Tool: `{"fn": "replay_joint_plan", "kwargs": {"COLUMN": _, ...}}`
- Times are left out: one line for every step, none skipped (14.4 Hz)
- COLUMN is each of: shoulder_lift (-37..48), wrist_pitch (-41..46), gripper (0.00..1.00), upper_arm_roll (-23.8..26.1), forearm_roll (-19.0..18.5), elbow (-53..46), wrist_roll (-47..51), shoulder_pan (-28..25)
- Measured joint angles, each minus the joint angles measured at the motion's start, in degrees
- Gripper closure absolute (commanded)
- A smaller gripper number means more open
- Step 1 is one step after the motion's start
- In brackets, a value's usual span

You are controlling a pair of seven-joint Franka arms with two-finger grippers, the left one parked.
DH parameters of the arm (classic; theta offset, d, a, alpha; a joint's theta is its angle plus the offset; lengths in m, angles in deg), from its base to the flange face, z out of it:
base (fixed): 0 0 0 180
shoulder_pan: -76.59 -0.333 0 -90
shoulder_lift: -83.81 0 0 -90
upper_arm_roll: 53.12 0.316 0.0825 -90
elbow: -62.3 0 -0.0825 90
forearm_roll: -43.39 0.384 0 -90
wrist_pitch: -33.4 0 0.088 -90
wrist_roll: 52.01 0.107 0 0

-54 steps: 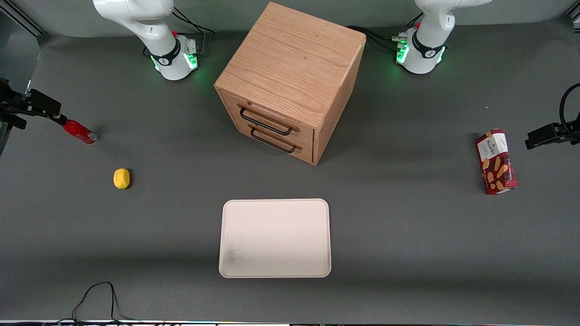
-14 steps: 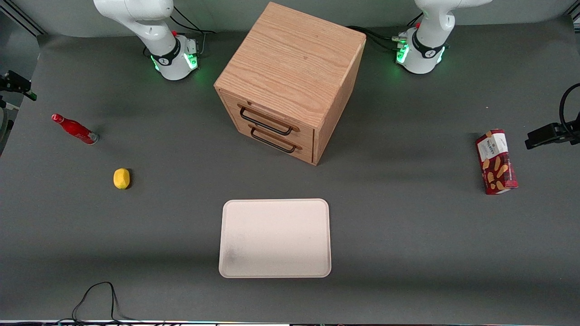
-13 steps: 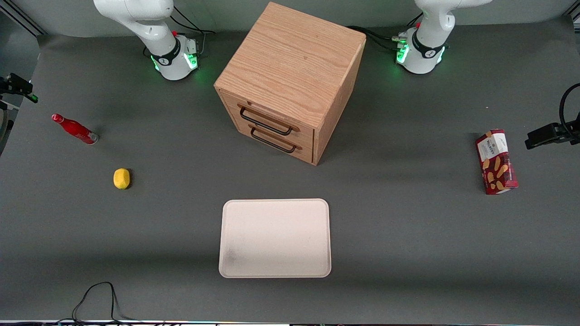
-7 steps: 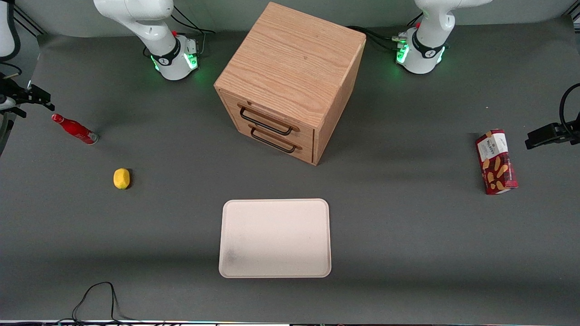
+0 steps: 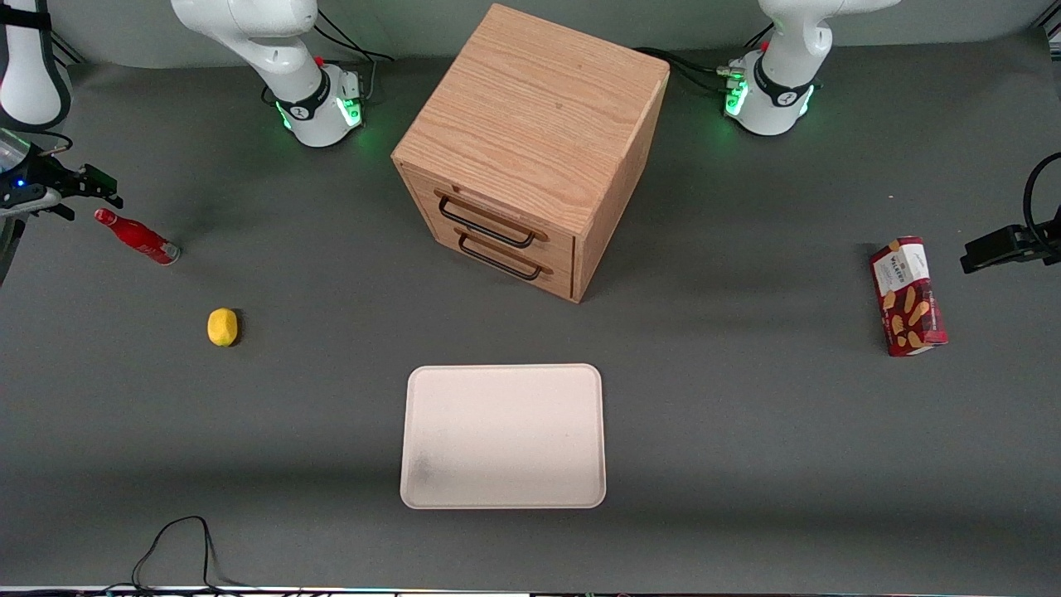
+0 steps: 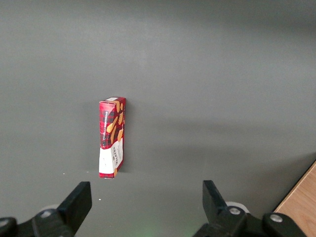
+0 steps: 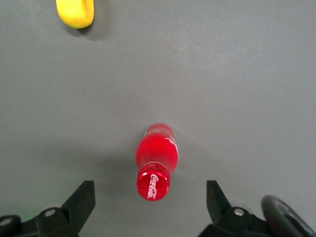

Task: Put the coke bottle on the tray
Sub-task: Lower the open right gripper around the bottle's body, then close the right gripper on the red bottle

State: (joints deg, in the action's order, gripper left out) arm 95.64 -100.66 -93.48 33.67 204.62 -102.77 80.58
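The coke bottle (image 5: 137, 236) stands on the grey table toward the working arm's end, red with a red cap and silvery base. From the right wrist view I look down on the bottle (image 7: 158, 150) and its cap. My gripper (image 5: 93, 197) hovers just above the cap, open, and nothing is held. In the wrist view the gripper (image 7: 150, 195) has one finger on each side of the cap, well apart from it. The cream-white tray (image 5: 503, 435) lies flat near the front camera at the table's middle, with a faint grey smudge.
A yellow lemon (image 5: 222, 326) lies nearer the front camera than the bottle, and the wrist view shows the lemon (image 7: 75, 12) too. A wooden drawer cabinet (image 5: 530, 149) stands mid-table. A red snack box (image 5: 908, 296) lies toward the parked arm's end.
My gripper was high above and well away from the bottle's cap 3.8 s ago and had drawn off toward the table's edge by 1.0 s ago. Since then it has come over the cap. The bottle has not moved.
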Motion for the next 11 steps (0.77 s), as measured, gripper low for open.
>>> {"fn": "replay_joint_plan", "kwargs": {"shoulder_lift": -0.8, "wrist_pitch": -0.9, "gripper": 0.00, "upper_arm_roll": 0.0, "forearm_roll": 0.2, "elbow": 0.2, "wrist_roll": -0.3, "shoulder_pan": 0.0}}
{"fn": "replay_joint_plan", "kwargs": {"shoulder_lift": -1.7, "wrist_pitch": -1.3, "gripper": 0.00, "upper_arm_roll": 0.0, "forearm_roll": 0.9, "elbow": 0.3, "wrist_roll": -0.9, "shoulder_pan": 0.0}}
{"fn": "replay_joint_plan", "kwargs": {"shoulder_lift": -2.7, "wrist_pitch": -2.0, "gripper": 0.00, "upper_arm_roll": 0.0, "forearm_roll": 2.0, "elbow": 0.4, "wrist_roll": -2.1, "shoulder_pan": 0.0}}
{"fn": "replay_joint_plan", "kwargs": {"shoulder_lift": -3.8, "wrist_pitch": -2.7, "gripper": 0.00, "upper_arm_roll": 0.0, "forearm_roll": 3.3, "elbow": 0.4, "wrist_roll": -3.2, "shoulder_pan": 0.0}}
{"fn": "replay_joint_plan", "kwargs": {"shoulder_lift": -4.8, "wrist_pitch": -3.5, "gripper": 0.00, "upper_arm_roll": 0.0, "forearm_roll": 4.2, "elbow": 0.4, "wrist_roll": -3.9, "shoulder_pan": 0.0}}
{"fn": "replay_joint_plan", "kwargs": {"shoulder_lift": -5.7, "wrist_pitch": -4.1, "gripper": 0.00, "upper_arm_roll": 0.0, "forearm_roll": 4.5, "elbow": 0.4, "wrist_roll": -4.2, "shoulder_pan": 0.0}}
{"fn": "replay_joint_plan", "kwargs": {"shoulder_lift": -6.3, "wrist_pitch": -4.4, "gripper": 0.00, "upper_arm_roll": 0.0, "forearm_roll": 4.7, "elbow": 0.4, "wrist_roll": -4.3, "shoulder_pan": 0.0}}
{"fn": "replay_joint_plan", "kwargs": {"shoulder_lift": -6.5, "wrist_pitch": -4.4, "gripper": 0.00, "upper_arm_roll": 0.0, "forearm_roll": 4.7, "elbow": 0.4, "wrist_roll": -4.4, "shoulder_pan": 0.0}}
{"fn": "replay_joint_plan", "kwargs": {"shoulder_lift": -6.6, "wrist_pitch": -4.4, "gripper": 0.11, "upper_arm_roll": 0.0, "forearm_roll": 4.8, "elbow": 0.4, "wrist_roll": -4.4, "shoulder_pan": 0.0}}
{"fn": "replay_joint_plan", "kwargs": {"shoulder_lift": -6.6, "wrist_pitch": -4.4, "gripper": 0.30, "upper_arm_roll": 0.0, "forearm_roll": 4.8, "elbow": 0.4, "wrist_roll": -4.4, "shoulder_pan": 0.0}}
{"fn": "replay_joint_plan", "kwargs": {"shoulder_lift": -6.6, "wrist_pitch": -4.4, "gripper": 0.44, "upper_arm_roll": 0.0, "forearm_roll": 4.8, "elbow": 0.4, "wrist_roll": -4.4, "shoulder_pan": 0.0}}
